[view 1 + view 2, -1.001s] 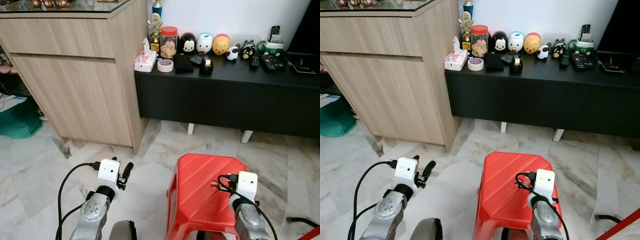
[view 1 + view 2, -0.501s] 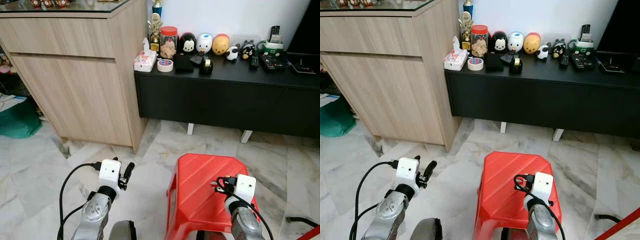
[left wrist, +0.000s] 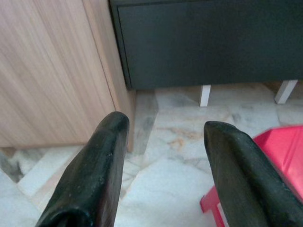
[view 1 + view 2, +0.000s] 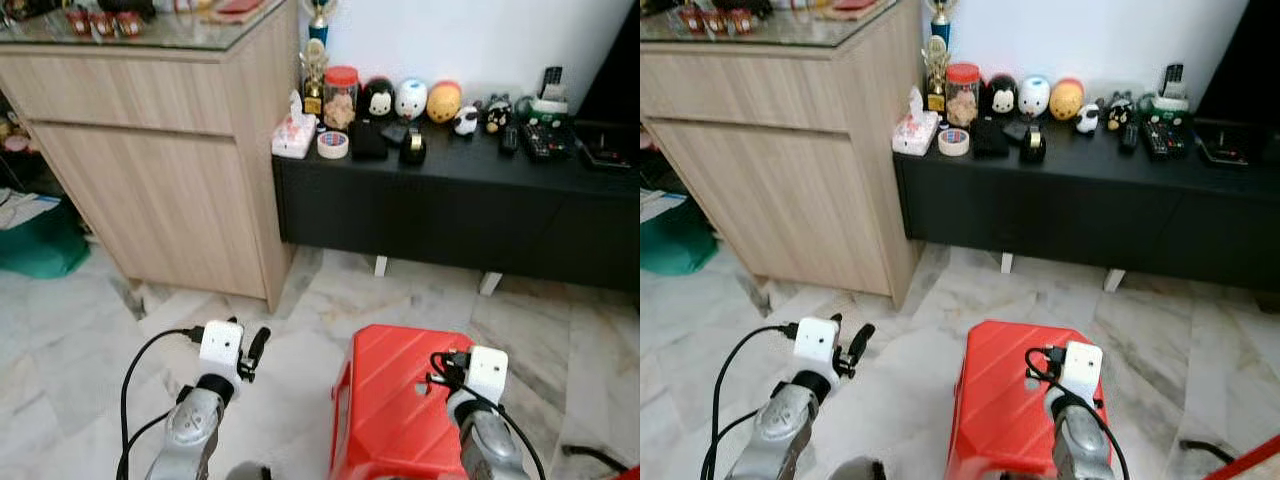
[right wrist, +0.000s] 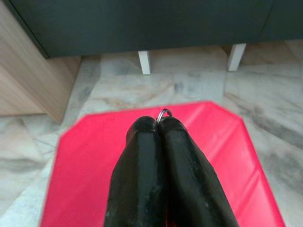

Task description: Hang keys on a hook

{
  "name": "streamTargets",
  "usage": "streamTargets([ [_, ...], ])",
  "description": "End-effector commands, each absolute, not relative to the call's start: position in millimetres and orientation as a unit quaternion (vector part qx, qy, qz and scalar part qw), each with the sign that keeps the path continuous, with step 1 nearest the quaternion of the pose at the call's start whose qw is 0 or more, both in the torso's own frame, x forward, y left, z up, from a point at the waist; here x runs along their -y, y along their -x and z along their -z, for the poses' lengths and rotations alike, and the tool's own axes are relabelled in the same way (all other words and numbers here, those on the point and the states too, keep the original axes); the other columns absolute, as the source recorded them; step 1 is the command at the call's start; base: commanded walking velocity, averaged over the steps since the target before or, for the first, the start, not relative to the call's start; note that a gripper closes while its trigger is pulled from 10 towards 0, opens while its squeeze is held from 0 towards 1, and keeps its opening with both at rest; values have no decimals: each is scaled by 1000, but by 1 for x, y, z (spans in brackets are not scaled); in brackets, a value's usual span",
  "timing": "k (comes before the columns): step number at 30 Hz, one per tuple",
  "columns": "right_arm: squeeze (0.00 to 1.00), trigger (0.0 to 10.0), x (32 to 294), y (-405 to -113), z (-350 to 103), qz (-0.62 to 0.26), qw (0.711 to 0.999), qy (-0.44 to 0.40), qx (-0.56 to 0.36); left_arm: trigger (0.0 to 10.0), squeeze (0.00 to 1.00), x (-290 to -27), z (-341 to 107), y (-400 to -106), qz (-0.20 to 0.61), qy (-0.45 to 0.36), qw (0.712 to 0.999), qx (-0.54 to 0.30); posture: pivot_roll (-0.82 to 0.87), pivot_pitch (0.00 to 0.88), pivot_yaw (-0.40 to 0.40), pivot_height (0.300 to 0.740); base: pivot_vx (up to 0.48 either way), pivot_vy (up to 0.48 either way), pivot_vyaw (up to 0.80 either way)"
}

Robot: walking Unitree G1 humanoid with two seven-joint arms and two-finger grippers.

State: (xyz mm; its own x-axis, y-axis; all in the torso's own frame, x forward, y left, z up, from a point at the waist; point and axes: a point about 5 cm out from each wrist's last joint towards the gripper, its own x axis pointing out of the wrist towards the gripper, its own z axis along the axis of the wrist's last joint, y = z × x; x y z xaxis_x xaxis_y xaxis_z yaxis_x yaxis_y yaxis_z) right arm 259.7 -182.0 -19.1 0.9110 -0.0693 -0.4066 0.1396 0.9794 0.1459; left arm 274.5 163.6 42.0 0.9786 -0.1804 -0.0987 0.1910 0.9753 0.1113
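A pale wood cabinet stands on the robot's left, and beside it a long black counter carries a row of small things: a tissue pack, a roll of tape, a snack jar, round toy figures and remote controls. On the marble floor in front sits a red plastic stool, directly below the right arm.

The right claw hangs over the stool with its fingers pressed together, and a thin metal key ring pokes out from between the tips. The keys themselves are hidden inside that pinch, so their number and shape cannot be told. No hook can be made out.

The left claw hovers high over the floor near the cabinet corner, fingers apart and empty.

By my judgement the ring is light, stiff and slick, and it could slip or swivel in a pinch this narrow. Holding just behind the loop looks right, since the exposed arc is what must pass over a hook.
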Motion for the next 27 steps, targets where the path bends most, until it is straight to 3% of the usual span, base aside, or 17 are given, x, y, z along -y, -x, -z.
streamTargets([
  [1, 0, 10000, 181, -264, 14, 44, 976, -89, -195, 10000, 0, -164, -43, -276, 97, -62, 992, -43, 78, 0, -34, 740, 0, 0, 0],
  [10, 0, 10000, 174, -271, 10, -16, 975, -71, -209, 10000, 0, -161, -41, -275, 112, -72, 990, -45, 64, 0, -35, 740, 0, 0, 0],
  [27, 0, 10000, 178, -269, 14, -7, 970, -64, -234, 10000, 0, -158, -40, -271, 141, -83, 985, -44, 71, 0, -40, 740, 0, 0, 0],
])
